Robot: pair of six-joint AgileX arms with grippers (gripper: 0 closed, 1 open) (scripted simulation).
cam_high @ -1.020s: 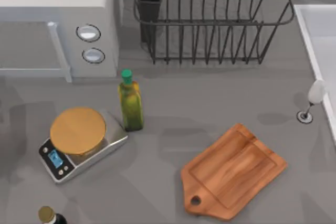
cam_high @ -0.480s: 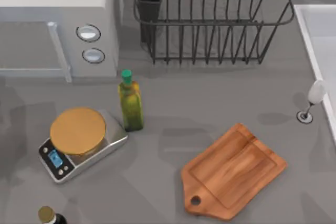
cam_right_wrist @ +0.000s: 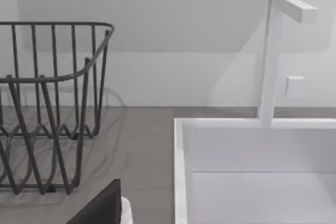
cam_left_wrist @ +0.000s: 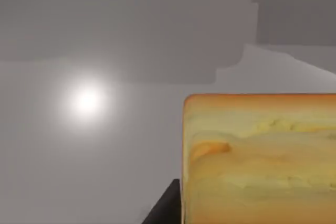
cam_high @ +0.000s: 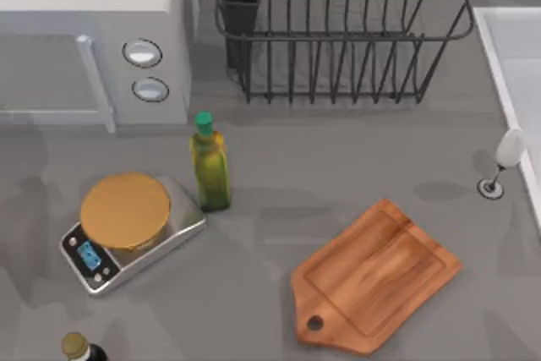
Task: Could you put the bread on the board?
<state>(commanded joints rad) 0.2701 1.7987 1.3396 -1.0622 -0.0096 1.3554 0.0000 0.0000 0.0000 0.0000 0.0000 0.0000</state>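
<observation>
– Where is the bread (cam_left_wrist: 262, 158) held, and why there?
– It is seen pressed close in front of the left wrist camera, over bare grey counter, with a dark part of the left gripper (cam_left_wrist: 167, 207) flush against its side. Whether that pincer is closed on the bread or merely set around it cannot be told. It is judged that the bread is being taken at its sides, so that its golden top is kept upward.

– What is to be passed on the way rightward?
– The scale (cam_high: 89, 259) with its orange disc (cam_high: 125, 210) is met first, then the oil bottle (cam_high: 210, 171) just beside it. The bottle stands tall and narrow, so it would probably be tipped by a low sweep.

– And the board (cam_high: 376, 281)?
– It is laid right of centre, skewed, with its handle turned toward the near edge. Its flat face is left bare, so room is given for the bread.

– What is found beyond it?
– The wine glass (cam_high: 505, 154) is stood by the sink (cam_high: 516, 48). The right gripper (cam_right_wrist: 100, 207) is parked there, facing the dish rack (cam_right_wrist: 47, 103); its state cannot be told
</observation>
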